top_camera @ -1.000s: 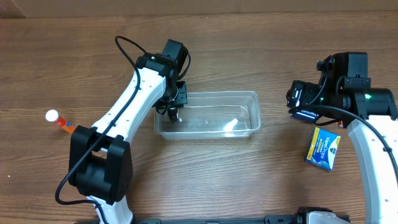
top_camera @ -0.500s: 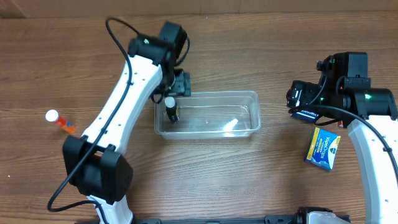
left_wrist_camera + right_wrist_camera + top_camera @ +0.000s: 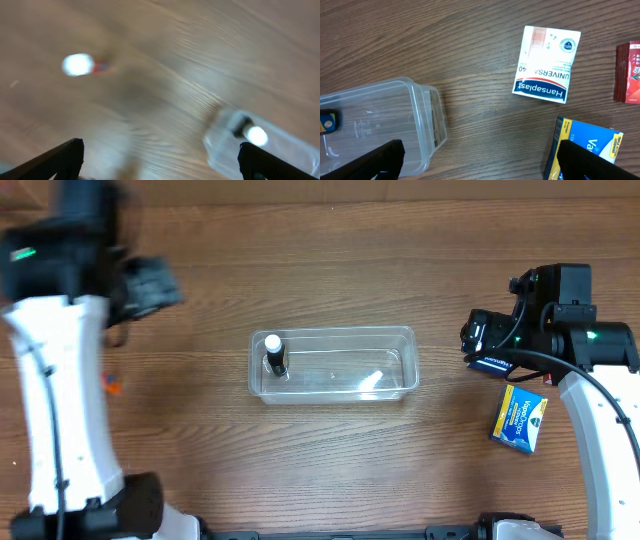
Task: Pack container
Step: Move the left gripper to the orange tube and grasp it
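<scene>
Left wrist view is pretty smeared, but I can see my left pincer (image 3: 160,167) spread wide with nothing between its fingers, hanging over the bare counter (image 3: 165,60). Out past it, on one side, there's a little orange bottle (image 3: 80,65) with a white cap. On the other side is a corner of the container (image 3: 280,155), with a small dark bottle (image 3: 250,133) inside it.

My right pincer (image 3: 480,167) is also released and holding nothing. Beyond it are the container's end wall on one side, a blue box (image 3: 585,150) on the other, a white Hansaplast box (image 3: 547,65) further out, and a red box (image 3: 629,72) at the edge.

From overhead, the container sits mid-counter between the two arms. The dark bottle stands at its left end and both pincers are well apart from it.
</scene>
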You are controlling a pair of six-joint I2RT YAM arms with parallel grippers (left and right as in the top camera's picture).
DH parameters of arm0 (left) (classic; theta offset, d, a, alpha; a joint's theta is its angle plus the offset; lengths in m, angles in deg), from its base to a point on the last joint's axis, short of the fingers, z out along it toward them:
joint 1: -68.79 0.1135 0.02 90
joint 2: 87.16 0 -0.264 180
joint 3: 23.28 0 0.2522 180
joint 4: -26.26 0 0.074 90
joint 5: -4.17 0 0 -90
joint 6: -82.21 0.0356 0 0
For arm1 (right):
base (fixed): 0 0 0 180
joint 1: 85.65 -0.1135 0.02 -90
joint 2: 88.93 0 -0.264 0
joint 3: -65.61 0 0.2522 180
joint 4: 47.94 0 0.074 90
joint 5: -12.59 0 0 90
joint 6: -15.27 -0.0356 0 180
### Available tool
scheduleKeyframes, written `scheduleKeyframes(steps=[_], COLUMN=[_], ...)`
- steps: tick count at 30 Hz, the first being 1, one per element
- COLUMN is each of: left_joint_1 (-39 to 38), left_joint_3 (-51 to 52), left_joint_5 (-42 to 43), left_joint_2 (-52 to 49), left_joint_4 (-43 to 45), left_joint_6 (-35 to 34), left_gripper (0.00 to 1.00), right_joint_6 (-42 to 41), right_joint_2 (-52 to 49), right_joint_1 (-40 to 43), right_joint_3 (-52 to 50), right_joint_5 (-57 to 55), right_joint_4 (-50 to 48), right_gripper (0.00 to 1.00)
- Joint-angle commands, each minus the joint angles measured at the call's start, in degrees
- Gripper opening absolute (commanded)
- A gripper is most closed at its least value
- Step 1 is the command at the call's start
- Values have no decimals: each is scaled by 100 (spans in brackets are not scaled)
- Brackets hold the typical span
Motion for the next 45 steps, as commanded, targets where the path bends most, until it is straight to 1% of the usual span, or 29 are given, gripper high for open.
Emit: scheduleKeyframes(steps=[1, 3, 5, 8, 11, 13, 16, 23, 25, 27, 31, 33, 36, 41, 43, 45], left_joint_1=[1016, 1537, 1867, 2253, 2494, 2570, 2566, 2564, 2564, 2564, 2564, 2564, 2562, 2562, 2562, 2562], left_joint_3=[0, 254, 573, 1331, 2065, 2542, 2857, 3176, 3176, 3176, 3176, 3176, 3176, 3176, 3176, 3176], left_joint_5=[437, 452, 461, 667, 776, 774, 767, 748, 748, 721, 710, 706, 706, 704, 706, 708], left_joint_2=[212, 212, 210, 208, 173, 76, -92, -721, -940, -1115, -1325, -1364, -1403, -1403, -1403, -1403], left_joint_4=[-35, 35, 179, 675, 1193, 1633, 2011, 2393, 2435, 2481, 2520, 2544, 2656, 2804, 2837, 2837], left_joint_6=[105, 125, 192, 472, 525, 621, 758, 761, 761, 761, 758, 758, 758, 761, 761, 761], left_gripper=[100, 100, 100, 100, 100, 100, 100, 100, 98, 95, 84, 76, 59, 47, 44, 36], right_joint_6=[-2, -4, -4, -4, -4, -4, -4, -4, -4, -4, -4, -4, -4, -4, -4, -4], right_joint_2=[76, 76, 76, 76, 76, 76, 76, 76, 76, 76, 79, 76, 79, 76, 76, 76], right_joint_1=[24, 24, 24, 24, 24, 24, 24, 24, 24, 24, 24, 24, 24, 24, 24, 24], right_joint_3=[184, 184, 184, 184, 184, 184, 184, 184, 184, 184, 184, 184, 184, 184, 184, 184], right_joint_5=[-31, -31, -31, -28, -28, -28, -28, -28, -28, -28, -28, -28, -28, -28, -28, -28], right_joint_4=[-31, -31, -31, -31, -28, -24, -24, -7, -7, -7, -7, -9, -9, -4, -4, -7], right_gripper=[100, 100, 100, 100, 100, 100, 100, 100, 100, 100, 100, 100, 100, 100, 100, 100])
